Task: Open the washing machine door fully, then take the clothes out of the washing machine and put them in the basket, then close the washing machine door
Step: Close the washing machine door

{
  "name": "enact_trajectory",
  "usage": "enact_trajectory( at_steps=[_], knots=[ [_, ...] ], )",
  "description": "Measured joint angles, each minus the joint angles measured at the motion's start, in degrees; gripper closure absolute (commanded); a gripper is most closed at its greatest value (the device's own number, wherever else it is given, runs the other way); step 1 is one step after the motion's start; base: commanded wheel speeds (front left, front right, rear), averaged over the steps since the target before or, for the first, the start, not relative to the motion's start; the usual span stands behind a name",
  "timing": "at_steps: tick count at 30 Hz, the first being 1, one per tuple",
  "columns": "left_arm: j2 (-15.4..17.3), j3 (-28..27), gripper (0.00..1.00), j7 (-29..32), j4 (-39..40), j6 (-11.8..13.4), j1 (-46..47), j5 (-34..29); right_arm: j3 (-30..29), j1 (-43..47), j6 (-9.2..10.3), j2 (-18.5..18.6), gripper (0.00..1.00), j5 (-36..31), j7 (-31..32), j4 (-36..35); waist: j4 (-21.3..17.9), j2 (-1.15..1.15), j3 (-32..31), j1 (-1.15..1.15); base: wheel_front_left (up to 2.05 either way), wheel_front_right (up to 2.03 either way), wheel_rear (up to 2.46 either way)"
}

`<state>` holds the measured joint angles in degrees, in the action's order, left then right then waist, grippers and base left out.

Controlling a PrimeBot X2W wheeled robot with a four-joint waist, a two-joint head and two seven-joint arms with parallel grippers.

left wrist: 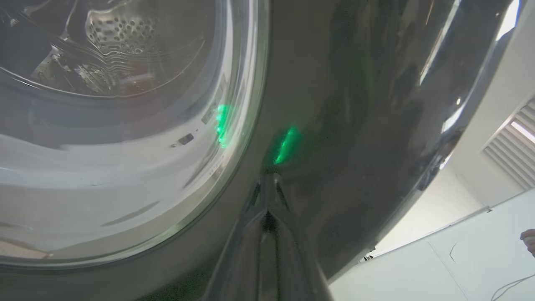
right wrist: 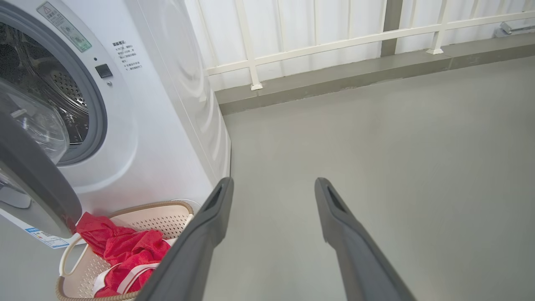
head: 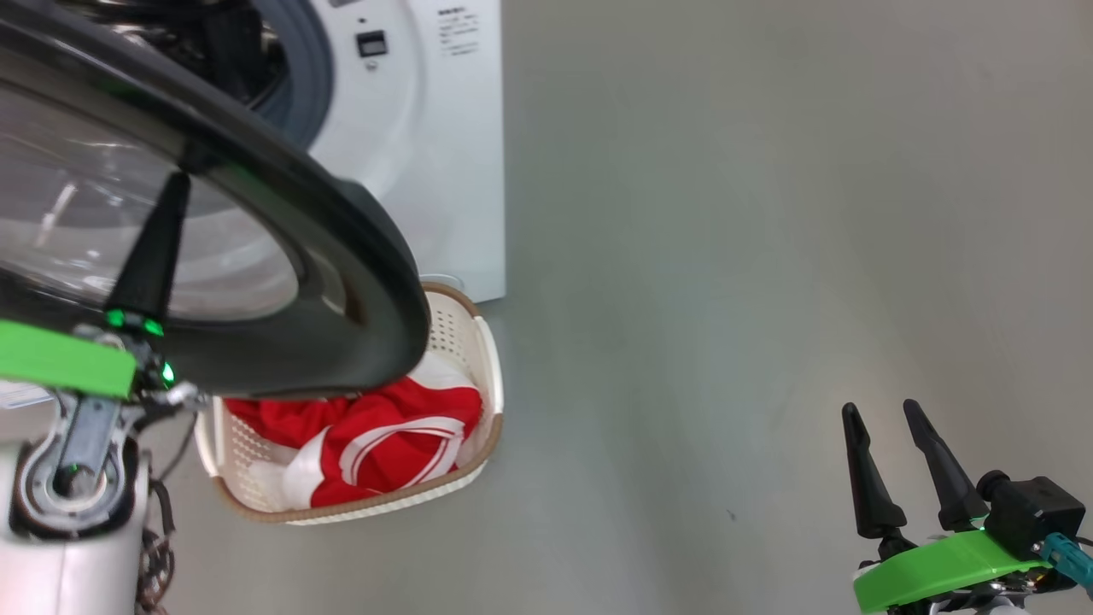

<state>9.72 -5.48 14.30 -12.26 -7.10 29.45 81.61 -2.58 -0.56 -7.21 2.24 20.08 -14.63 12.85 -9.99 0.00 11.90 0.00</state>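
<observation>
Head view: the washing machine door fills the upper left of the frame, swung out from the washing machine, and its glossy black rim overlaps the near part of the basket. The left gripper rises from the lower left with its fingers pressed together, tips against the door's rim beside the glass window. The basket stands on the grey floor just in front of the machine's base and holds the clothes, red fabric with white stripes. The right gripper sits at the lower right, fingers apart, holding nothing. Left wrist view: the joined fingers rise from the bottom centre and meet the dark rim, which mirrors them; the perforated drum shows through the glass at the upper left. Right wrist view: the two spread fingers frame bare floor; machine, door edge and loaded basket lie at the left, a white railing along the top.
</observation>
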Motion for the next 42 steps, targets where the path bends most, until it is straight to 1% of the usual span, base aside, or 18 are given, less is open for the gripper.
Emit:
enact_trajectory(
  at_steps=[5, 8, 18, 22, 26, 31, 34, 41, 42],
  knots=[
    [2.49, 2.46, 1.00, -5.55, -3.83, 0.00, 4.21, -1.53, 0.31, -0.04, 0.00, -0.04, 0.00, 0.57, 0.00, -0.13, -1.84, 0.00, 1.33, 0.00, 0.00, 0.00, 0.00],
    [3.68, 3.86, 1.00, -7.97, -6.19, 0.01, 6.94, -1.40, 0.62, -0.58, 0.00, -0.09, 0.00, 0.73, 0.00, -0.18, -2.78, 0.00, 2.11, 0.00, 0.00, 0.00, 0.00],
    [7.49, 8.13, 1.00, -13.54, -12.43, 0.01, 14.33, -0.37, 1.48, -2.16, 0.00, -0.12, 0.00, 1.69, 0.00, -0.43, -5.54, 0.00, 4.04, 0.00, 0.00, 0.00, 0.00],
    [8.40, 9.75, 1.00, -15.01, -13.57, 0.01, 15.63, 0.64, 1.54, -2.17, 0.00, -0.13, 0.00, 2.01, 0.00, -0.42, -6.29, 0.00, 4.33, 0.00, 0.00, 0.00, 0.00],
    [9.14, 11.22, 1.00, -16.51, -13.81, 0.01, 15.63, 1.91, 1.43, -2.17, 0.00, -0.13, 0.00, 2.07, 0.00, -0.42, -6.33, 0.00, 4.13, 0.00, 0.00, 0.00, 0.00],
    [9.37, 13.27, 1.00, -18.25, -12.73, 0.00, 14.10, 2.74, 1.08, -2.16, 0.00, -0.13, 0.00, 2.01, 0.00, -0.41, -5.35, 0.00, 3.41, 0.00, 0.00, 0.00, 0.00],
    [9.36, 14.03, 1.00, -19.92, -12.10, 0.00, 11.34, 3.44, 0.82, -2.14, 0.00, -0.12, 0.00, 1.45, 0.00, -0.36, -4.35, 0.00, 2.83, 0.00, 0.00, 0.00, 0.00],
    [9.34, 17.78, 1.00, -23.60, -10.28, 0.00, 4.14, 3.69, -0.11, -1.99, 0.00, -0.12, 0.00, -0.11, 0.00, -0.09, -1.61, 0.00, 0.94, 0.00, 0.00, 0.00, 0.00],
    [9.48, 18.92, 1.00, -24.53, -9.89, 0.00, 2.03, 3.69, -0.23, -1.97, 0.00, -0.13, 0.00, -0.45, 0.00, 0.04, -0.79, 0.00, 0.32, 0.00, 0.00, 0.00, 0.00]
  ],
)
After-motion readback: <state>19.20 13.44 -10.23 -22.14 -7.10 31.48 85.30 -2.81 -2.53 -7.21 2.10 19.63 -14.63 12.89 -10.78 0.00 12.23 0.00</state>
